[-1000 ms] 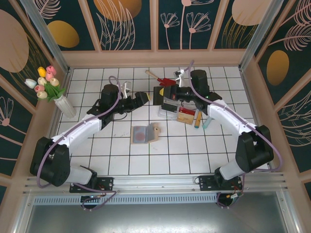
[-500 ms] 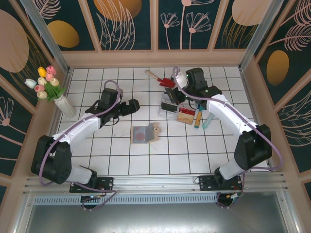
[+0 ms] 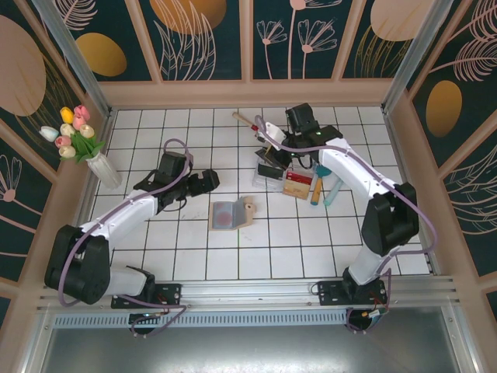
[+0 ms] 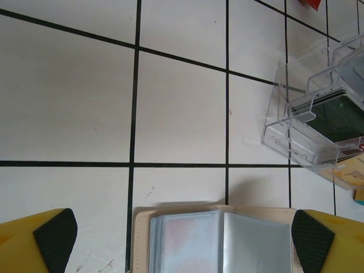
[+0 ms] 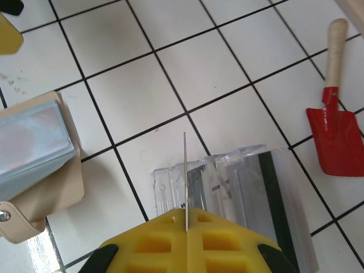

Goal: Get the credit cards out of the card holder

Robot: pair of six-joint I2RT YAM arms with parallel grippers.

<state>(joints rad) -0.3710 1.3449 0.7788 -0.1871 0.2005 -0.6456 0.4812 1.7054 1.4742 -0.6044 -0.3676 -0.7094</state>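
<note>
The card holder (image 3: 231, 214) lies open on the tiles, tan outside, with blue-grey clear sleeves facing up and a reddish tint showing through the left sleeve. In the left wrist view the card holder (image 4: 216, 242) sits between the wide-apart fingers of my left gripper (image 4: 183, 238), which is open and above it. From above, my left gripper (image 3: 203, 181) is just left of the holder. My right gripper (image 5: 186, 215) is shut on a thin credit card (image 5: 185, 170) seen edge-on, over the left end of the clear tray (image 5: 239, 182). In the top view my right gripper (image 3: 269, 158) hangs above that tray.
The clear plastic tray (image 3: 272, 177) holds a dark card (image 4: 335, 116). A reddish-tan card (image 3: 297, 185) and two toy garden tools lie right of it. A red toy shovel (image 3: 262, 128) lies behind it. A vase of tulips (image 3: 101, 167) stands at the far left.
My left gripper has drawn back toward the near left, away from the tray. The right wrist has swung round and now stands over the tray's left end with the card.
</note>
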